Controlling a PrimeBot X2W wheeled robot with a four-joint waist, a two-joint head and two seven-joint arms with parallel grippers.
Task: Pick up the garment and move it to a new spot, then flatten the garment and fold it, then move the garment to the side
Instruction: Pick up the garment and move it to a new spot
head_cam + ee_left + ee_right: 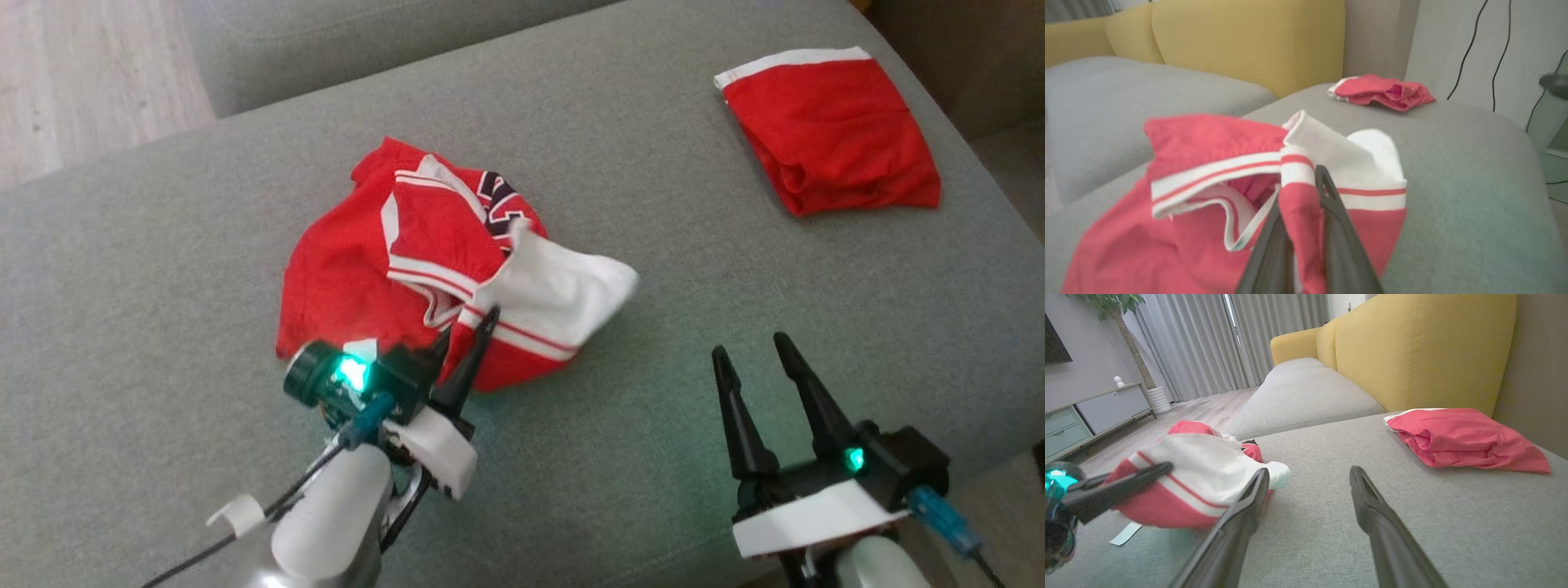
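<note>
The garment point(392, 269) lies bunched on the seat point(163, 245), left of centre. The left claw point(473, 335) sits at the garment's near edge, with a fold between its jaws. The right claw point(751, 347) hangs over the seat to the right, apart from the garment. A folded cloth point(833, 131) lies at the far right, before the backrest point(1412, 347).

Two garments were counted: one crumpled jersey point(424, 269), one folded garment point(833, 131). One grey sofa point(653, 367). Two tools: left tool point(480, 325), right tool point(749, 345).
</note>
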